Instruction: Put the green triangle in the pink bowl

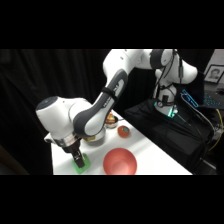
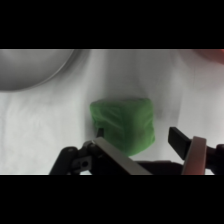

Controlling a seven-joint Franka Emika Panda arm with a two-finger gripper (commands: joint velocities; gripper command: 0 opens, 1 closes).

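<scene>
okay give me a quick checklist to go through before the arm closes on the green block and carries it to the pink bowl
1. Gripper down at the green triangle: ok, it is right at the block in the side view.
2. Fingers astride the green triangle: ok, the wrist view shows one finger on each side with a gap between.
3. Block gripped: not ok, the fingers are open.
4. Pink bowl free to receive: ok, nothing shows inside it.
5. Route to the bowl: ok, it sits just beside the block on the white table.
6. Grey bowl clear of the fingers: ok, it lies apart from them.
</scene>
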